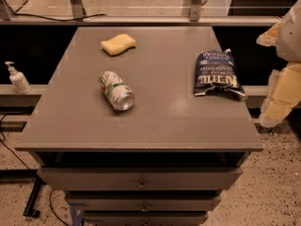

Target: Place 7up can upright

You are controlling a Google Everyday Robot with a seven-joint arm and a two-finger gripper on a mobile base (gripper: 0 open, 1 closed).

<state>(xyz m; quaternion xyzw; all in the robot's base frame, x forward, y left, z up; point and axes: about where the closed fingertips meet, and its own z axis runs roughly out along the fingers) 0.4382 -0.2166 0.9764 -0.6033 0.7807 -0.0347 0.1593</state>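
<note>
The 7up can [116,90] lies on its side on the grey cabinet top [160,121], left of the middle. Its body is whitish-silver with green markings, and one shiny silver end faces the front right. My gripper [282,86] shows as pale yellow-white parts at the right edge of the camera view, beyond the cabinet's right side. It is far from the can and touches nothing on the top.
A yellow sponge [118,44] lies at the back left of the top. A dark blue chip bag [216,73] lies near the right edge. A white pump bottle [18,78] stands on a ledge to the left. Drawers [141,182] run below the front edge.
</note>
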